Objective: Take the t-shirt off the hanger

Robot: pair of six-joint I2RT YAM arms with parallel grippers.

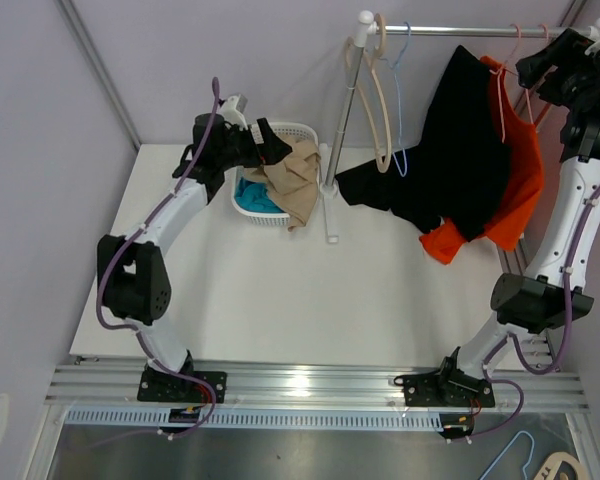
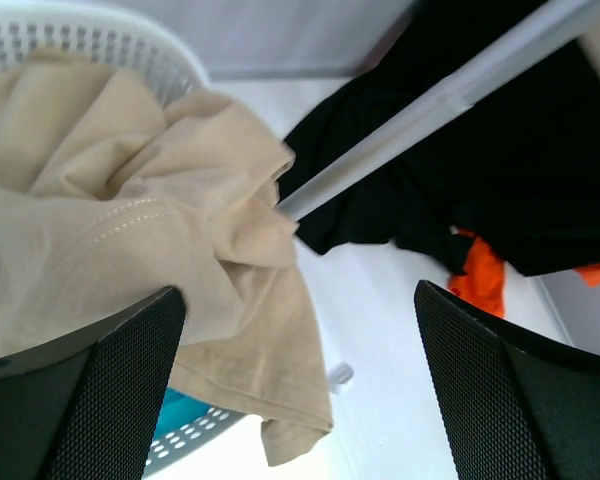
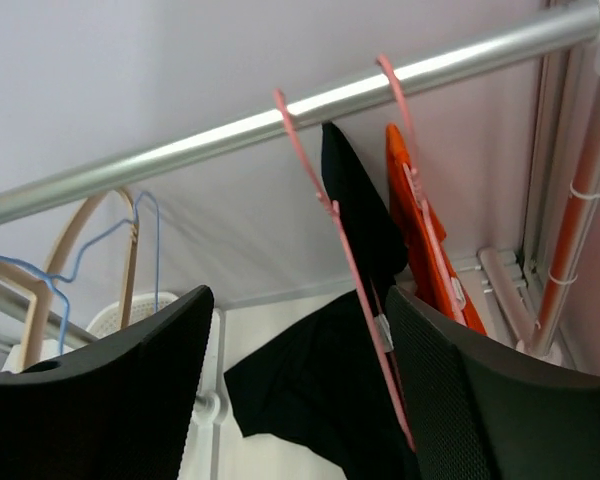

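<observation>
A black t-shirt hangs on a pink hanger at the right end of the rail, and an orange shirt hangs behind it on a second pink hanger. My right gripper is open, up by the rail. In the right wrist view its jaws stand wide apart. The pink hanger and black t-shirt lie just inside the right finger. My left gripper is open over the basket. In the left wrist view a tan t-shirt lies by the left finger, not gripped.
A white basket at the back holds the tan t-shirt, draped over its rim, and a teal cloth. Empty beige and blue hangers hang left on the rail. The rack's upright pole stands beside the basket.
</observation>
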